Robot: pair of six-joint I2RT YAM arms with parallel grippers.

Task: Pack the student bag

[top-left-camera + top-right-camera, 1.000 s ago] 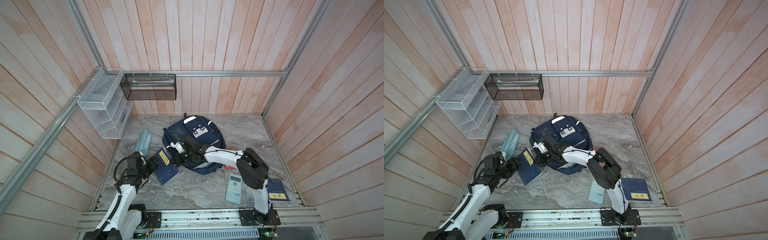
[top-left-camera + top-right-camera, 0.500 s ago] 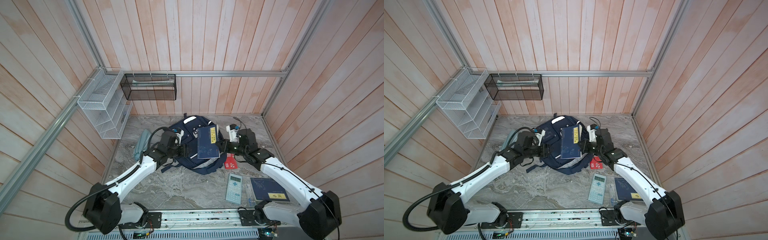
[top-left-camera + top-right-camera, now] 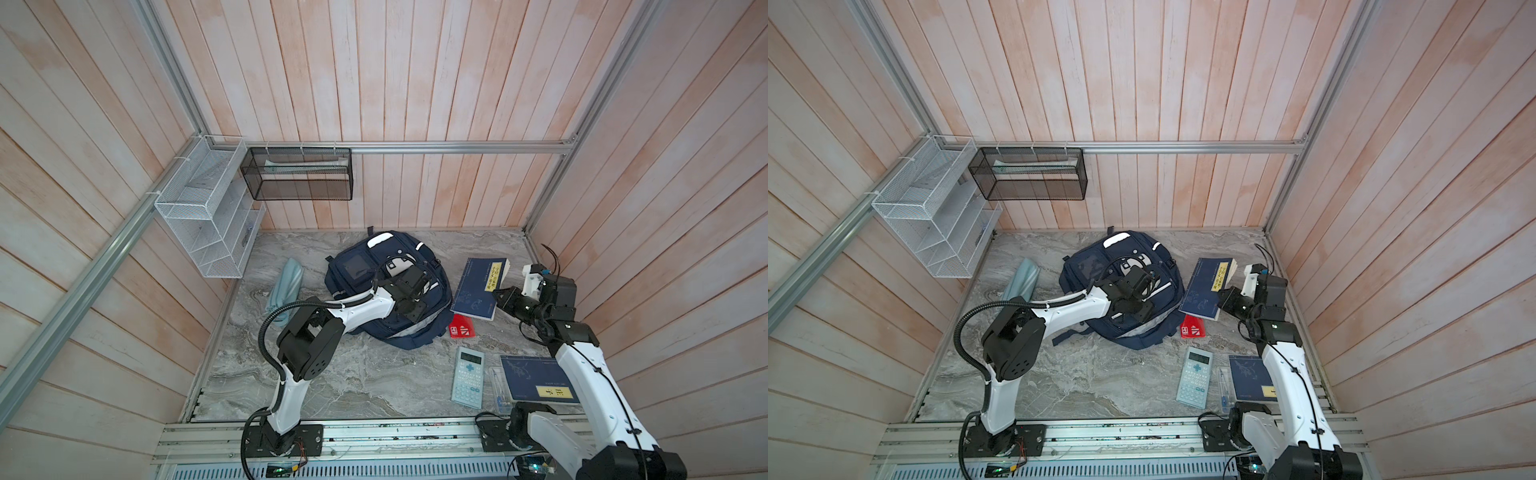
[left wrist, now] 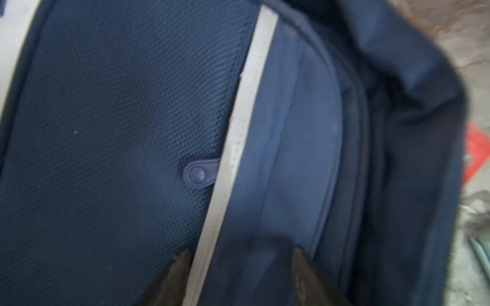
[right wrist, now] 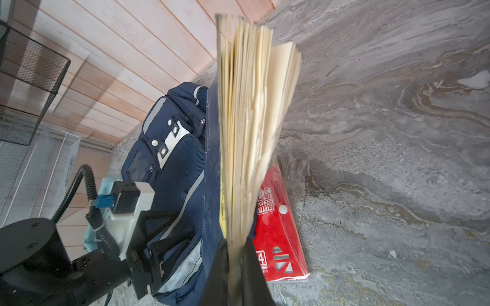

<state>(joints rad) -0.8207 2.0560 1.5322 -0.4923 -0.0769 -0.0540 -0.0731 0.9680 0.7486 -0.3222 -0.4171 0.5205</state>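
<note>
The student bag [image 3: 357, 270] [image 3: 1088, 270], navy with white stripes, lies flat at mid-table in both top views. My left gripper [image 3: 411, 303] [image 3: 1138, 299] hovers over its front. In the left wrist view its fingers [image 4: 175, 275] stand apart over a white stripe [image 4: 246, 106] and blue fabric, open, and I cannot tell if they touch it. My right gripper [image 3: 500, 297] [image 5: 236, 254] is shut on the edge of a blue book [image 3: 478, 286] [image 3: 1208, 286], right of the bag. The book's cream pages [image 5: 249, 119] fan apart.
A red packet [image 3: 462, 327] lies beside the bag under the book's corner. A calculator [image 3: 468, 377], a clear case [image 3: 496, 384] and a second blue book [image 3: 536, 380] lie front right. A pale teal item [image 3: 286, 291] lies left. A white wire rack [image 3: 208, 216] and a black mesh basket [image 3: 299, 174] hang on the walls.
The right gripper has carried the blue book from above the bag out to the bag's right side. The left gripper has moved from the bag's left edge onto its front.
</note>
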